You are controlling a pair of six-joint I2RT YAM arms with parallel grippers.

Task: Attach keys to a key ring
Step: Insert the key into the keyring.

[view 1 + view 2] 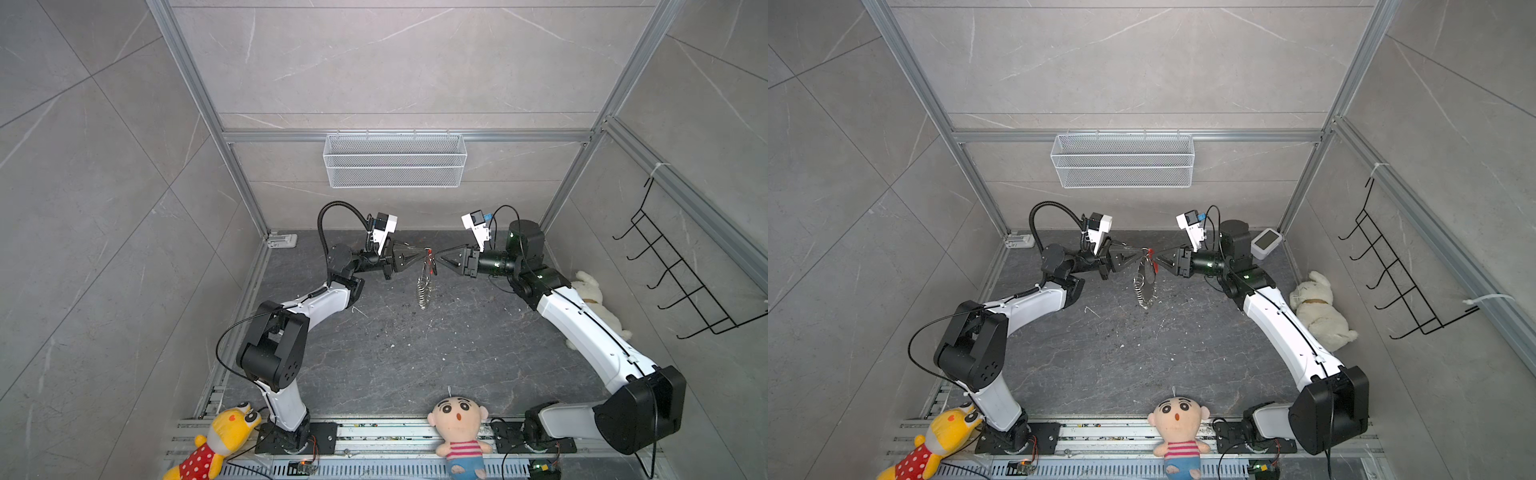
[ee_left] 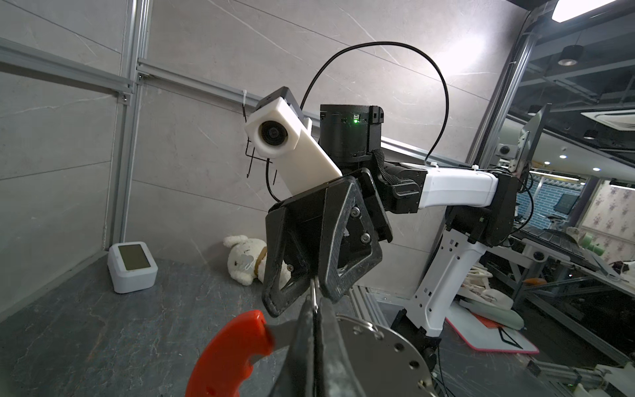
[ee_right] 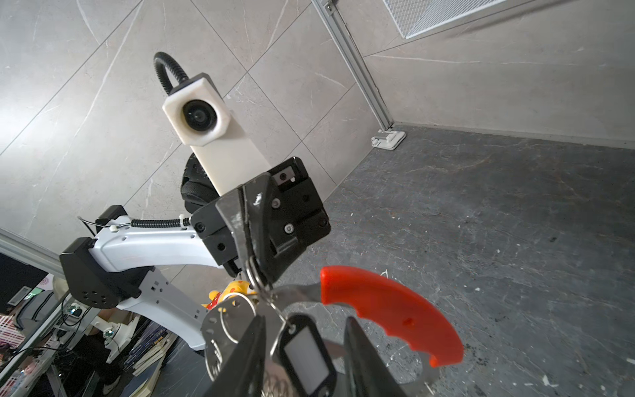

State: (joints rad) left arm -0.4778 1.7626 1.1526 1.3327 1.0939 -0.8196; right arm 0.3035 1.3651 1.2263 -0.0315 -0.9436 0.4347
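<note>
The left gripper (image 1: 423, 253) and right gripper (image 1: 437, 258) stand tip to tip, with no passage between. The key ring (image 1: 423, 286) hangs just beneath them. Open room lies either side, above the tabletop (image 1: 395, 353).

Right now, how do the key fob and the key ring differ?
The key fob is small, black, oblong with a pale centre; the key ring is a far larger loop, part red, part metal. The key fob has one small ring; the key ring carries many. Both hang above the table.

Key ring (image 3: 395, 309) red grip, silver band; key fob (image 3: 307, 359) black, pale centre; floor (image 3: 481, 206) dark grey, veined.
</note>
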